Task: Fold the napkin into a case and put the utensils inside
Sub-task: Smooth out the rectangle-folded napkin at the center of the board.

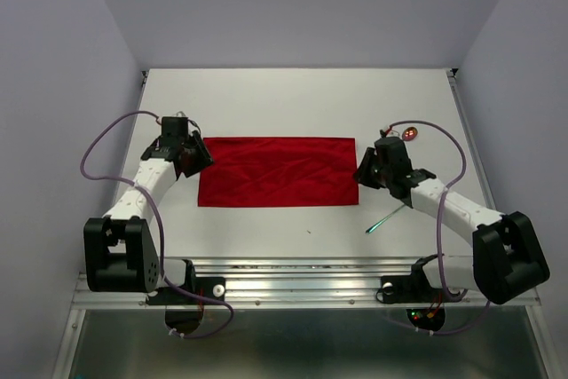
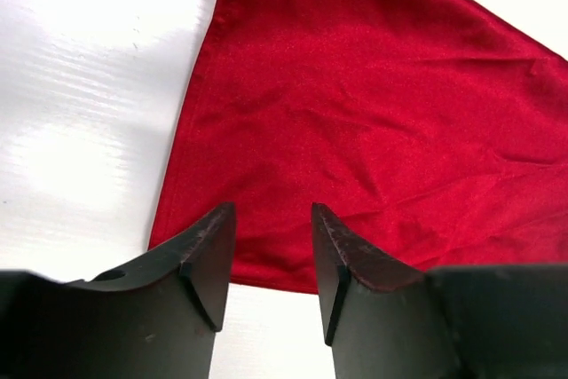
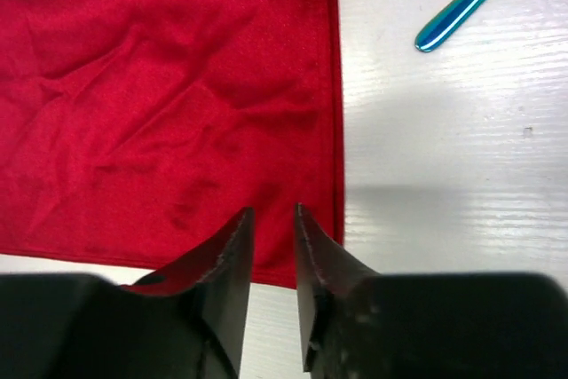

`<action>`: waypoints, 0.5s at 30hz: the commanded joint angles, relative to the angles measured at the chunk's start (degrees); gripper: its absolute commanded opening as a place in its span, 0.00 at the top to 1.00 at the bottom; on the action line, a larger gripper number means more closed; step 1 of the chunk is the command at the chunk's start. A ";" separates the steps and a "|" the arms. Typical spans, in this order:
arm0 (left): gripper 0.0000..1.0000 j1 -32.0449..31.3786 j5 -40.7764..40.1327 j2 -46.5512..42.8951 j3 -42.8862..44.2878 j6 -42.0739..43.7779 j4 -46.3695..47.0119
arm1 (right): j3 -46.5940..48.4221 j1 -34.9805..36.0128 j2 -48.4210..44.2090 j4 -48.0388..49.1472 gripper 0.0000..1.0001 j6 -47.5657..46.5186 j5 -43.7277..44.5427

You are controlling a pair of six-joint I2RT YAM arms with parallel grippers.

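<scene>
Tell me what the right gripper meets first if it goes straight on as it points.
Likely the bright red cloth napkin, at its corner just ahead of the right gripper; the gap to it is unclear. The slim teal handle lies off that line.

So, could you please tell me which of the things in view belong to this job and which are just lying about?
For the job:
- napkin, spread flat
- teal-handled fork
- spoon with a red-pink bowl

Not for the job (rig parts, no loose clutter seen):
- purple cables
- table
- metal rail
</scene>
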 commanded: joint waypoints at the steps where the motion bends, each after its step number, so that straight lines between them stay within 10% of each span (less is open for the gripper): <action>1: 0.55 0.22 1.33 2.80 3.13 0.60 1.77 | 4.29 0.28 2.87 0.85 0.76 1.00 -1.40; 15: 0.65 0.22 2.91 19.58 16.22 3.06 2.83 | 16.05 0.28 16.21 -2.67 0.83 -0.32 4.04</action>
